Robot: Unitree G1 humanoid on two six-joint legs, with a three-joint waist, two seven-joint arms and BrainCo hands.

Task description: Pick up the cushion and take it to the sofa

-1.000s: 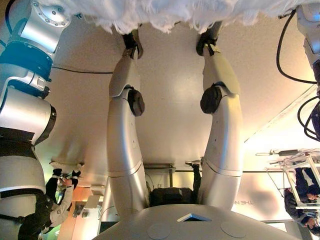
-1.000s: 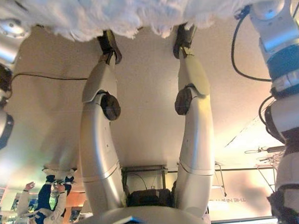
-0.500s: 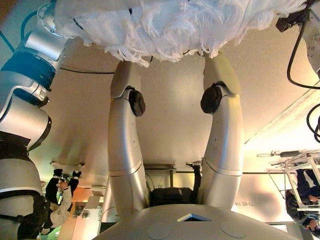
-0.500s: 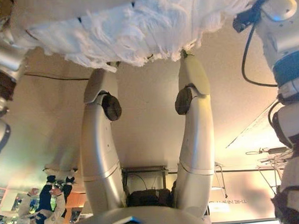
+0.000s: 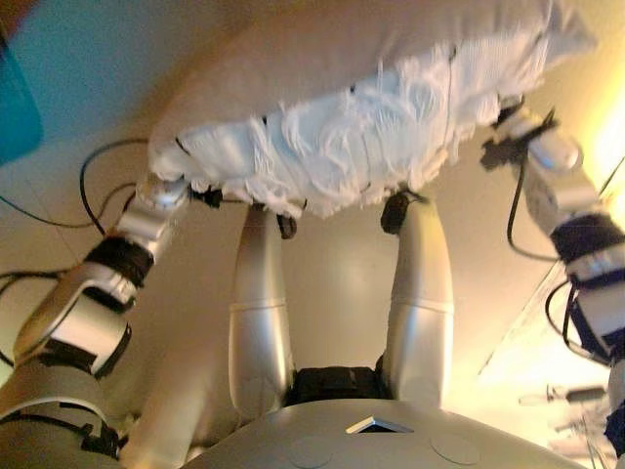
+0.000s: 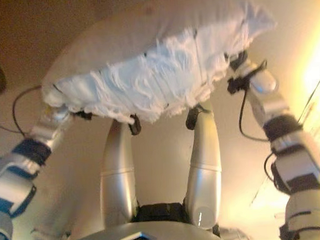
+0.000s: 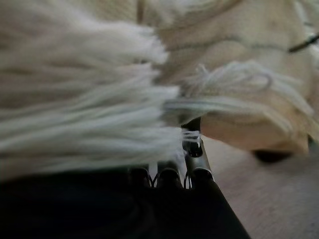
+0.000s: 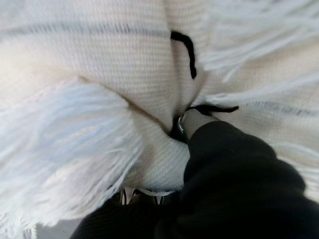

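A white cushion (image 5: 352,117) with a long shaggy fringe hangs in the air in front of me, above the beige floor. It is held between my two hands, one at each end. My left hand (image 5: 200,195) is pressed against its left end, and in the left wrist view the hand (image 7: 194,167) disappears under the fringe (image 7: 89,109). At the cushion's right end sits my right hand (image 5: 503,147). In the right wrist view its dark cover (image 8: 229,164) is buried in the woven cloth (image 8: 99,74).
Beige floor (image 5: 332,283) lies under the cushion. A teal object (image 5: 15,107) shows at the far left edge. A bright strip of light (image 5: 605,127) runs along the right side.
The camera has shifted. The cushion, only an edge at the top before, now shows whole and lower in the picture, with both arms drawn in at its ends. The person at lower left is out of view.
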